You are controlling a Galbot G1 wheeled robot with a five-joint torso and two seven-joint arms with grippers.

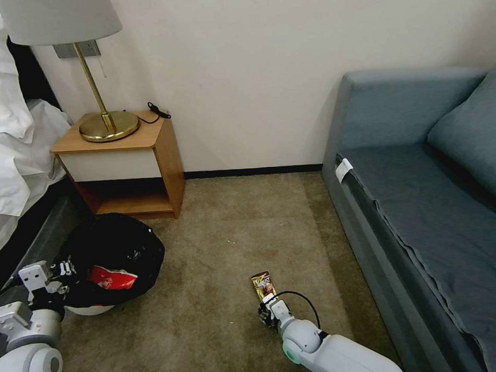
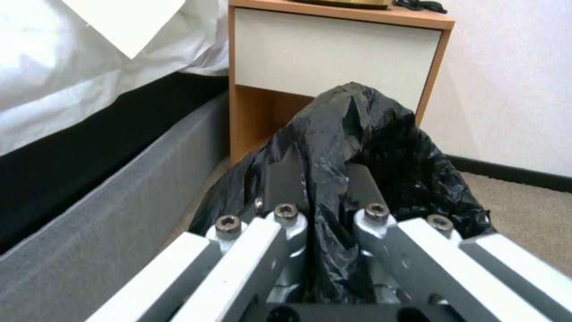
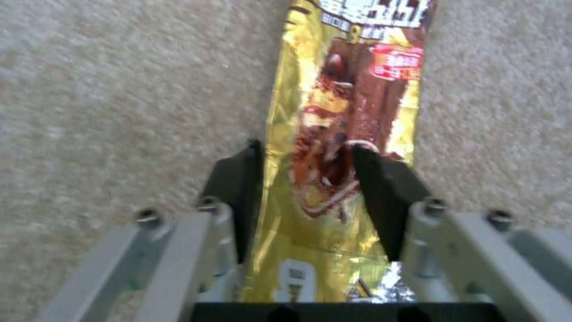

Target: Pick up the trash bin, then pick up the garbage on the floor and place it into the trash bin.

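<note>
The trash bin, white and lined with a crinkly black bag, sits tilted at the lower left beside the bed. My left gripper is shut on its bagged rim, and the fingers pinch a fold of the bag. A red-white wrapper lies inside the bin. On the carpet near the sofa lies a piece of garbage, a brown-gold snack wrapper. My right gripper is down at its near end, open. Its fingers straddle the wrapper, one at its edge and one over it.
A wooden nightstand with a brass lamp stands against the wall behind the bin. The bed runs along the left. A blue-grey sofa fills the right side. Open carpet lies between them.
</note>
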